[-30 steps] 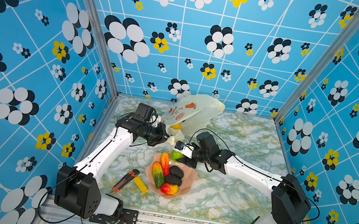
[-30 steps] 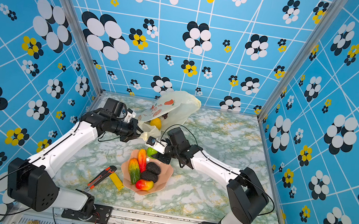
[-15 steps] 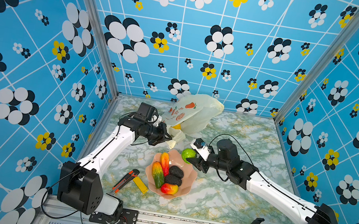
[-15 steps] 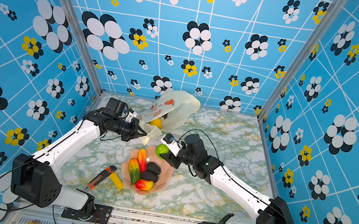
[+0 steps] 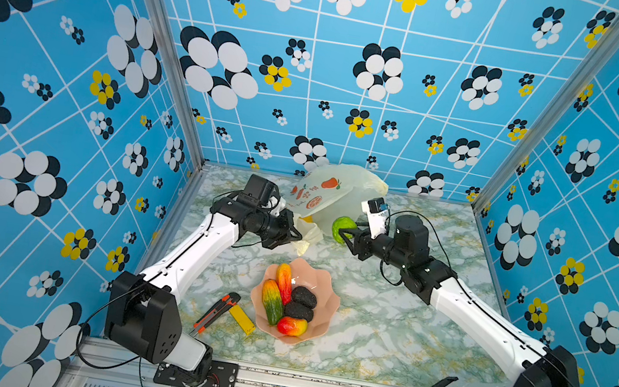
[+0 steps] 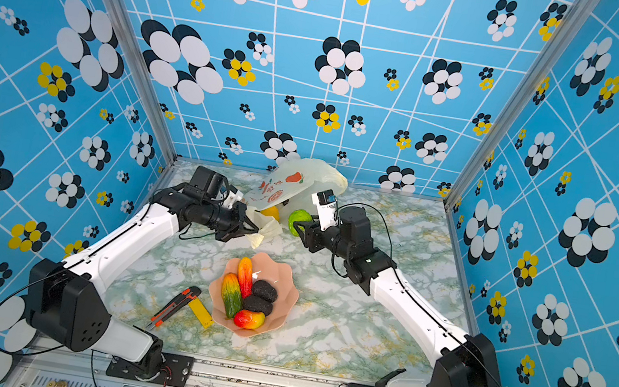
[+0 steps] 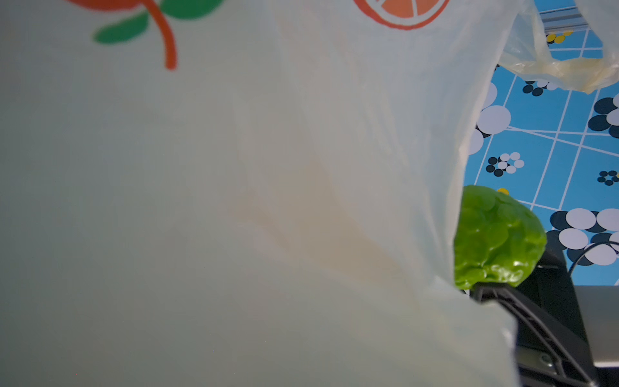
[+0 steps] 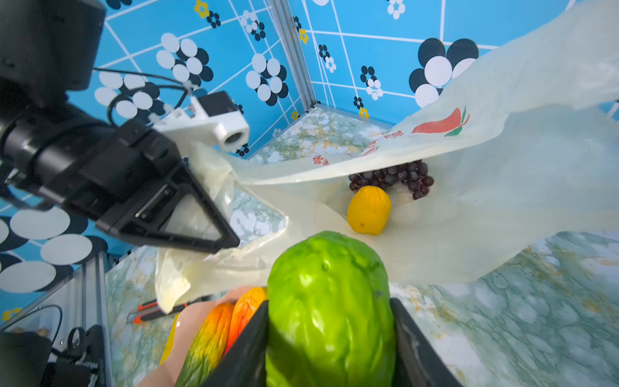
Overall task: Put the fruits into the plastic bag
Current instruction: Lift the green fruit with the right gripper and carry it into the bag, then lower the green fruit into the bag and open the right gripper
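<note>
The plastic bag [image 5: 335, 194] [image 6: 296, 184] lies at the back of the table, its mouth facing the front. My left gripper [image 5: 295, 234] [image 8: 231, 241] is shut on the bag's lower edge; bag film [image 7: 234, 167] hides its jaws in the left wrist view. My right gripper [image 5: 346, 232] [image 8: 330, 303] is shut on the green round fruit [image 5: 342, 228] [image 6: 298, 221] [image 7: 495, 238], just outside the mouth. A yellow fruit [image 8: 368, 209] and purple grapes [image 8: 392, 179] sit inside the bag. Two elongated fruits [image 5: 277, 292], two black ovals [image 5: 300, 304] and a mango [image 5: 291, 326] lie in the pink bowl [image 5: 334, 304].
An orange-black utility knife [image 5: 216, 308] and a flat yellow block [image 5: 241, 318] lie left of the bowl. Patterned blue walls close off the back and both sides of the marble table [image 5: 381, 340].
My right gripper has carried the green fruit up from beside the bowl and back to the bag's mouth. The left gripper has kept its hold on the bag's edge.
</note>
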